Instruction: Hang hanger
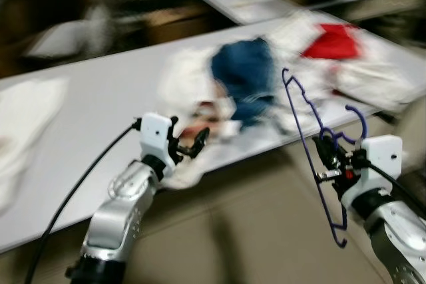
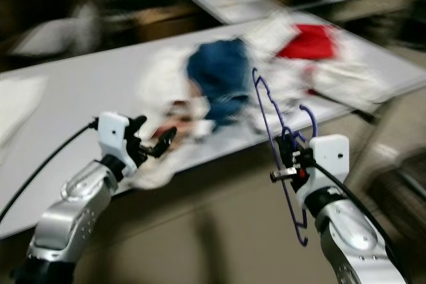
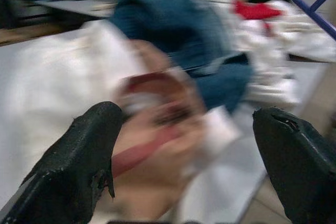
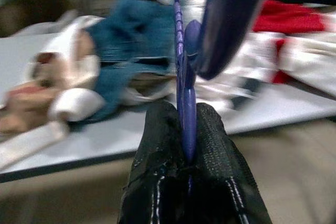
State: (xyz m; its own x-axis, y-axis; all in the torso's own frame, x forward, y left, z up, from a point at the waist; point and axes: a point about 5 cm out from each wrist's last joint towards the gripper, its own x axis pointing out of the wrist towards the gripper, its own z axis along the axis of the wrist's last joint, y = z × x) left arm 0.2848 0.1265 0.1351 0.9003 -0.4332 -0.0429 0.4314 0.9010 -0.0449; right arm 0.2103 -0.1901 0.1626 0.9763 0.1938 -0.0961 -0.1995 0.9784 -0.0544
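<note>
Grey table (image 1: 100,104) runs across a blurred scene, and on the left the left pincer (image 1: 190,143) hovers at its near edge, 2 fingers spread wide, nothing between them. Mid-table lies a heap of white, blue and red clothes (image 1: 247,74). On the right, the right pincer (image 1: 331,157) clamps the purple hanger (image 1: 307,121) upright, just off the table's edge.
</note>
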